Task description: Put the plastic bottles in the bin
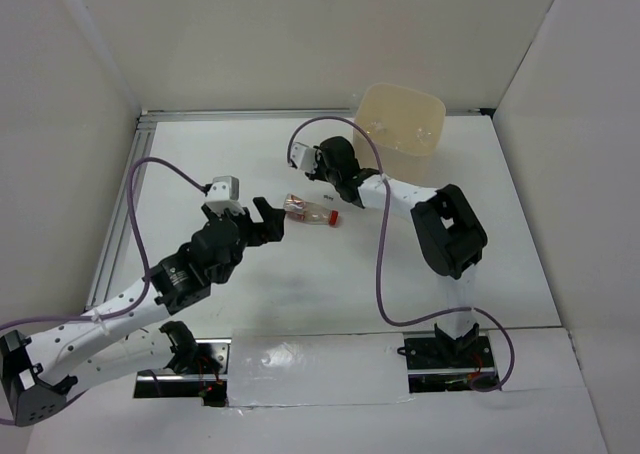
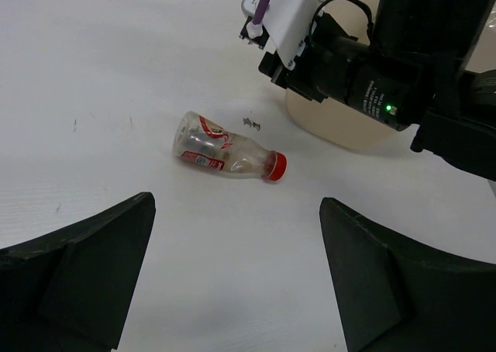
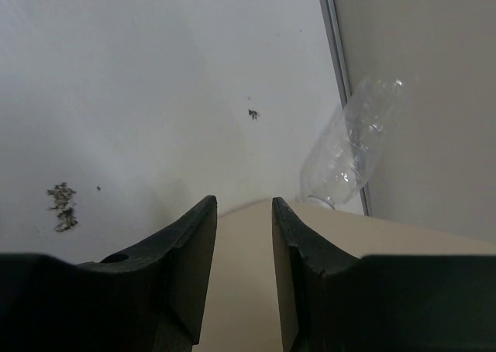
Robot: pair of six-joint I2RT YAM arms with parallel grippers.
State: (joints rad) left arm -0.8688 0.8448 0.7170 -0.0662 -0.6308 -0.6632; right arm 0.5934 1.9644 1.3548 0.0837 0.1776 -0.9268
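Observation:
A short clear plastic bottle [image 1: 312,211] [image 2: 229,152] with a red cap and a reddish label lies on its side on the white table, cap to the right. My left gripper [image 1: 268,220] [image 2: 236,201] is open just left of it, not touching it. The cream-beige bin [image 1: 400,119] [image 2: 341,131] [image 3: 240,290] stands at the back right. My right gripper [image 1: 336,154] [image 3: 244,203] is beside the bin's left wall, its jaws a narrow gap apart with nothing between them. Another clear bottle [image 3: 353,146] shows past the bin's edge, which hides its lower end.
An aluminium rail [image 1: 120,224] [image 3: 333,65] runs along the table's left and back edges, with white walls beyond. Small dark specks [image 2: 249,122] [image 3: 62,197] lie on the table. Purple cables [image 1: 380,264] loop over both arms.

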